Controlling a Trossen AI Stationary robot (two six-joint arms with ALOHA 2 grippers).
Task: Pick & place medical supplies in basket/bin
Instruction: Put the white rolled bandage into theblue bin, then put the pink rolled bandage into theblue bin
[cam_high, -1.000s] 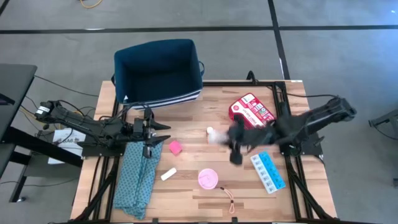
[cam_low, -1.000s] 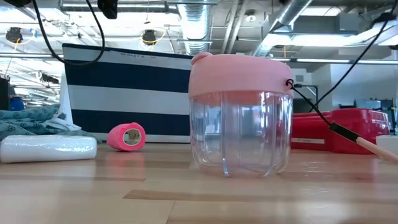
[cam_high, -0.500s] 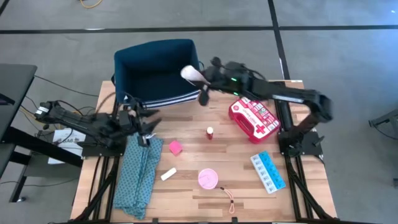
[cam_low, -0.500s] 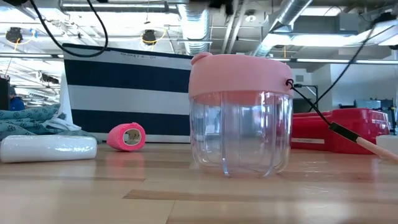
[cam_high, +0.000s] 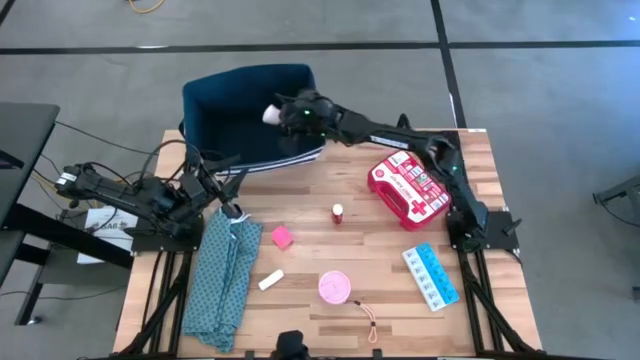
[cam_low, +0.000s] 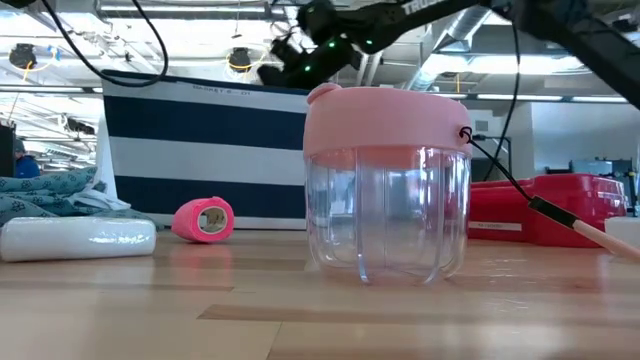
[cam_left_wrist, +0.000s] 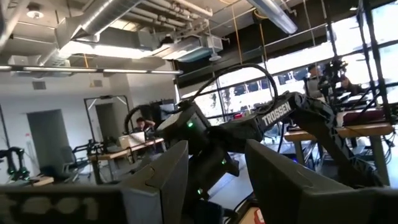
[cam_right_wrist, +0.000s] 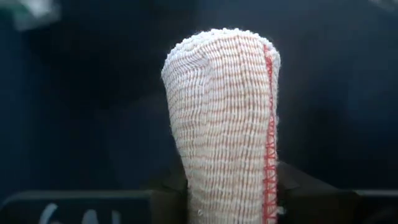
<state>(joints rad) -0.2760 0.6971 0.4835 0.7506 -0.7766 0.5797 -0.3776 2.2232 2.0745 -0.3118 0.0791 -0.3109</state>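
Right gripper (cam_high: 272, 113) over the navy bin (cam_high: 228, 100) at the surface's 11 o'clock edge, jaws grasping a white woven gauze roll (cam_right_wrist: 225, 118) with red stitching, dark bin interior behind it. Left gripper (cam_high: 222, 185) near the teal cloth (cam_high: 222, 280) at 9 o'clock, jaws released, empty. Red first-aid case (cam_high: 405, 187) at 2 o'clock, below the right arm.

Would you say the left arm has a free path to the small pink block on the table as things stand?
Probably yes: the left end effector hangs empty over the teal cloth, and bare table separates it from the pink block.
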